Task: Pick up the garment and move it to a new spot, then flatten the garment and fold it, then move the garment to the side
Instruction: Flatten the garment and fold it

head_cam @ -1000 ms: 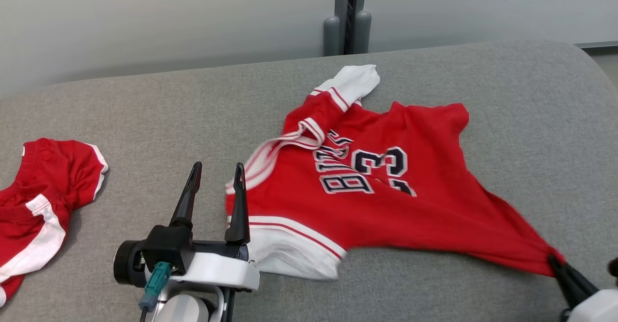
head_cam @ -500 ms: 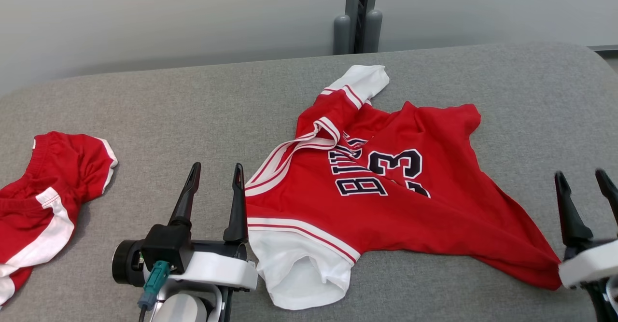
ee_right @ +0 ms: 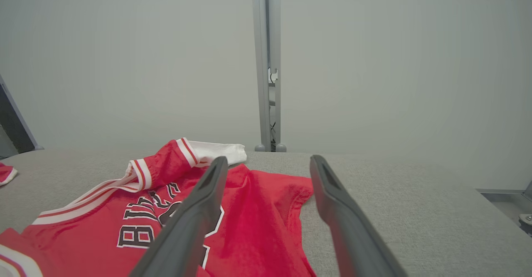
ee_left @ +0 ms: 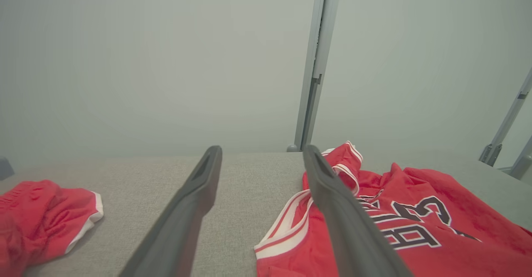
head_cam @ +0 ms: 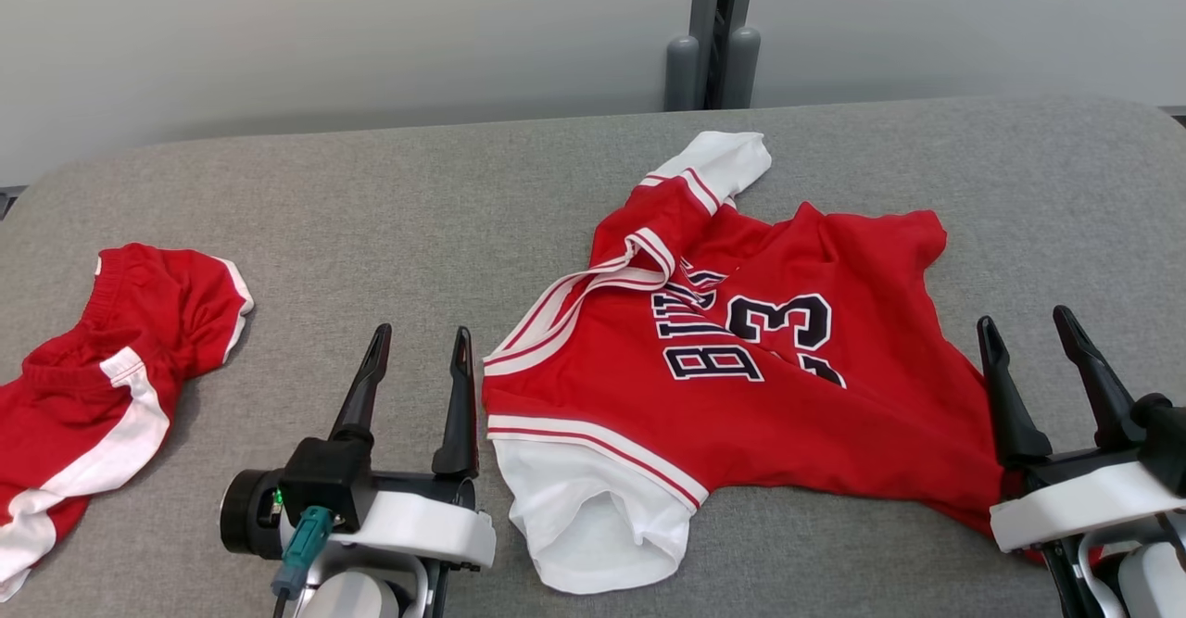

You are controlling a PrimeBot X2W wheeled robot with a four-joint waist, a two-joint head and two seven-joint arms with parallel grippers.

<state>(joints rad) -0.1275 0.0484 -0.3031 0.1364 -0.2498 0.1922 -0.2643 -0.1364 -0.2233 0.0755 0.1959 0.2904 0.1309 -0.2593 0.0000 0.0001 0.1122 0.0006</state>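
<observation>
Beside garment (head_cam: 788, 405), left claw (head_cam: 422, 331), right claw (head_cam: 1023, 316), spread

The left end effector (head_cam: 422, 333), at the lower left of the head view, has two long black fingers (head_cam: 359, 396) tapering to narrow tips; they rise from a boxy black block (head_cam: 324, 472) set on a white shell (head_cam: 422, 527); a black cylinder (head_cam: 243, 511) juts from the block's left side, a green light (head_cam: 275, 498) beside it; a teal plug (head_cam: 306, 536) with a thin cable (head_cam: 276, 607) hangs under the block; the right end effector (head_cam: 1024, 318), at the lower right, has like fingers on a white casing (head_cam: 1066, 509), a rounded black knob (head_cam: 1158, 423) at its right; in the wrist views the fingers (ee_left: 187, 214) look matte dark grey, each grooved near the tip.
</observation>
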